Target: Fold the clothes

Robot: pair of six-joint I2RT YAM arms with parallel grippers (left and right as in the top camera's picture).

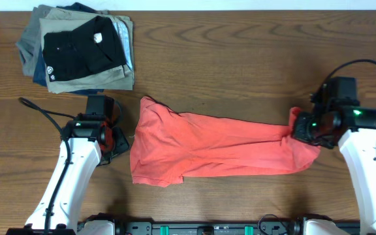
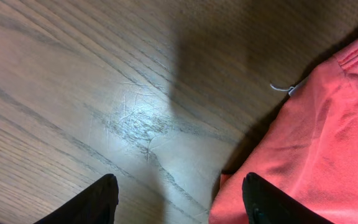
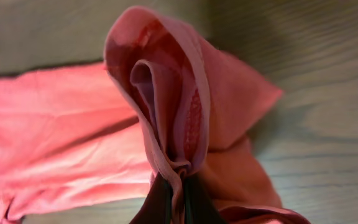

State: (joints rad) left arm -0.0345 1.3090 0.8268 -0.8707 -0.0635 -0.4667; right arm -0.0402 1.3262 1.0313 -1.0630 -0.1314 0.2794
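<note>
Garment: one coral-red short-sleeved soft cotton T-shirt (image 1: 207, 147) lies as a long rumpled strip across the middle of the brown wooden worktop (image 1: 240, 59), running from 9 o'clock to 3 o'clock
Right side: the right pincer (image 3: 178, 183) at 3 o'clock has its jaws together, clamped on a bunched, stitched edge of the T-shirt, and the cloth rises in a loop above the tips
Left side: the left pincer (image 2: 178, 198) at 9 o'clock has its jaws apart and holds nothing; one finger is just beside the cloth's edge, the other is over bare wood
Handling: judged light, limp and not fragile; it should sag, crease and rope up when held at a single point, and drag easily over the smooth wood
Where to hold: probably at hemmed edges or corners, where the doubled seam gives a firmer bite; holding two corners at once should keep it flat
Count: one T-shirt; two pincers; one stack (image 1: 77, 49) at 10 o'clock showing about four folded layers: a black folded garment with a white tag (image 1: 80, 53) on top, with khaki (image 1: 103, 81), grey (image 1: 28, 46) and blue (image 1: 128, 52) beneath
</note>
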